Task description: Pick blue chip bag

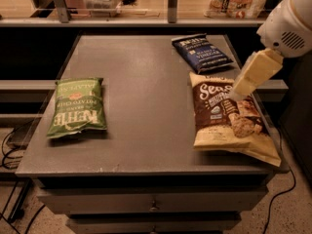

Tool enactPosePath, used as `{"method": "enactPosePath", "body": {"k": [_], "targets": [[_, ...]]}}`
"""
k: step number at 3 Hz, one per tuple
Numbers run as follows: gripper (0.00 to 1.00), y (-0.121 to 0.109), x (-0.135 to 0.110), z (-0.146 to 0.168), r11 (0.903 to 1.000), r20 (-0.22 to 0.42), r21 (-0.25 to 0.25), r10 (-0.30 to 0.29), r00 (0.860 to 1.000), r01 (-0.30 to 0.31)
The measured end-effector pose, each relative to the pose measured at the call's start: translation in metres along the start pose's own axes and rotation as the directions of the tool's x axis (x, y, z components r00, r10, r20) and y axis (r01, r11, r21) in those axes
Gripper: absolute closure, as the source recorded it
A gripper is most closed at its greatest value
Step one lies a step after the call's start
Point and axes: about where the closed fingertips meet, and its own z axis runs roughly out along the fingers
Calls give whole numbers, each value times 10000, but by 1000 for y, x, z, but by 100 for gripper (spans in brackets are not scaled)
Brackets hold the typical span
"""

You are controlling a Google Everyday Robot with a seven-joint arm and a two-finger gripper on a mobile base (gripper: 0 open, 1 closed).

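The blue chip bag [201, 51] lies flat at the far right of the grey table [141, 111]; it is dark navy with white lettering. My gripper [236, 94] hangs at the right, at the end of a cream arm link, over the upper right of the brown-and-cream "Sea Salt" bag [229, 116]. It is in front of and to the right of the blue bag and apart from it. Nothing shows in its hold.
A green chip bag [77, 107] lies at the table's left. A shelf with a glass front [146, 4] runs behind the table, holding containers and bags. Drawers sit under the tabletop. Cables lie on the floor at both sides.
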Motion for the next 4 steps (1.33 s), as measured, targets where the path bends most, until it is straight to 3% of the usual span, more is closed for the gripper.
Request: {"method": "enactPosePath", "body": {"k": [1,2,3,4], "targets": [[0,-43,-25,31,9994,611,148,298,9977,-307],[0,-49,-27,33,9993,697,161,327,9970,-339],[0,-53,-32,44,9962,1016,-155,864,9911,-852],[0,-64,-48,69,9880,1648,-500,1524,9745,-1461]]}}
